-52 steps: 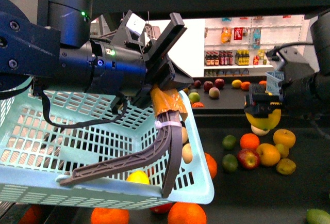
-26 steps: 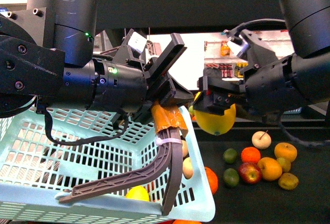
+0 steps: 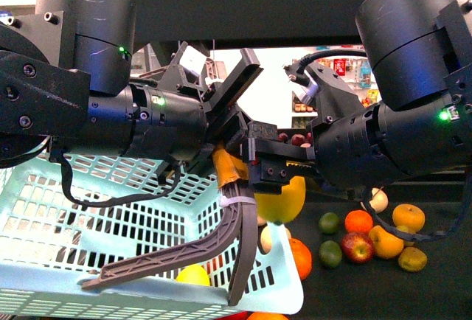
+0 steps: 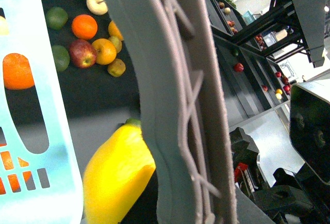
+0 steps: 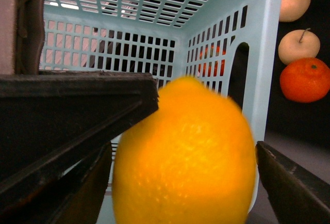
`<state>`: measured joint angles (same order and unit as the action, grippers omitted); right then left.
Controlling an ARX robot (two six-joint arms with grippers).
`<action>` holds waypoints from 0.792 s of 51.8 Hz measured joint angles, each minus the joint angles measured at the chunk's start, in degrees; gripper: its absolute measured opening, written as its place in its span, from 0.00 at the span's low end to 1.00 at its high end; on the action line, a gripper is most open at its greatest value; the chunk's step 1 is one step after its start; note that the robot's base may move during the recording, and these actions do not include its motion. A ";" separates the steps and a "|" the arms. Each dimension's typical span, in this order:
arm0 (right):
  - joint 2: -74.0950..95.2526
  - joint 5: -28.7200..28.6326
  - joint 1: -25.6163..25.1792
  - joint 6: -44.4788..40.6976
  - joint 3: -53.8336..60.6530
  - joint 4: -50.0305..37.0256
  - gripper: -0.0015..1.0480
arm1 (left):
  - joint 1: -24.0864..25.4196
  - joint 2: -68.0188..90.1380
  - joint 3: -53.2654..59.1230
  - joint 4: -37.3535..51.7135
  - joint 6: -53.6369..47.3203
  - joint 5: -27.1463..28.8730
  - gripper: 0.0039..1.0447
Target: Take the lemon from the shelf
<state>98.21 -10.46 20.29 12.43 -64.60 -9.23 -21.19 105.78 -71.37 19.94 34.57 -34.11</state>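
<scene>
Swinging left and lower than 0.5 s ago, the right arm [image 3: 398, 136] is now carrying the lemon [image 3: 284, 200] right up beside the basket [image 3: 88, 209], where earlier the fruit was hanging well apart from it, out over the shelf [image 3: 369, 290].

The shelf is filling the background, its black beam running overhead and its dark tray lying below the arms. The pale green basket is sitting low on the left of the front view, with the left arm [image 3: 110, 117] reaching across above it. The left tool [image 3: 166, 287] is at the basket; whether it is clamping any part of it, I cannot tell.

The right tool [image 3: 280, 187] is grasping the lemon, its 2 dark fingers pressing on either side of the fruit in the right wrist view. The lemon is hanging in the air, clear of the tray, just outside the basket's right wall and close by the left tool's fingers.

Loose fruit is lying on the tray to the right: an orange [image 3: 358, 221], an apple [image 3: 356, 246] and 2 limes [image 3: 328, 223]. Inside the basket, 1 yellow fruit [image 3: 193, 276] is showing by the near rim.
</scene>
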 joint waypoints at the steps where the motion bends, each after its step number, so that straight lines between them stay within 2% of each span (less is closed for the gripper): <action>1: 0.00 0.00 0.00 0.02 0.02 -0.09 0.88 | 0.09 0.00 0.00 0.00 0.00 -0.09 0.06; 5: 0.00 0.00 -0.20 0.11 0.07 -0.20 0.94 | 0.20 0.00 0.00 -0.02 -0.02 -0.17 0.06; 18: -1.40 -0.50 -2.21 0.26 0.74 -0.85 0.93 | 0.13 0.04 0.00 -0.02 0.00 -0.17 0.06; 26: -9.81 4.98 -10.05 -0.39 4.28 -4.15 0.93 | 0.07 0.04 0.00 -0.02 0.17 -0.26 0.06; 32: -19.43 9.51 -16.63 -4.33 11.54 -6.69 0.93 | -0.13 0.07 0.00 -0.02 0.17 -0.39 0.06; 41: -31.21 13.64 -19.52 -7.65 22.60 -8.39 0.93 | -0.20 0.09 0.00 -0.02 0.37 -0.42 0.06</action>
<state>67.00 3.18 0.78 4.78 -42.00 -17.63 -21.39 105.86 -71.37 19.92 34.94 -34.52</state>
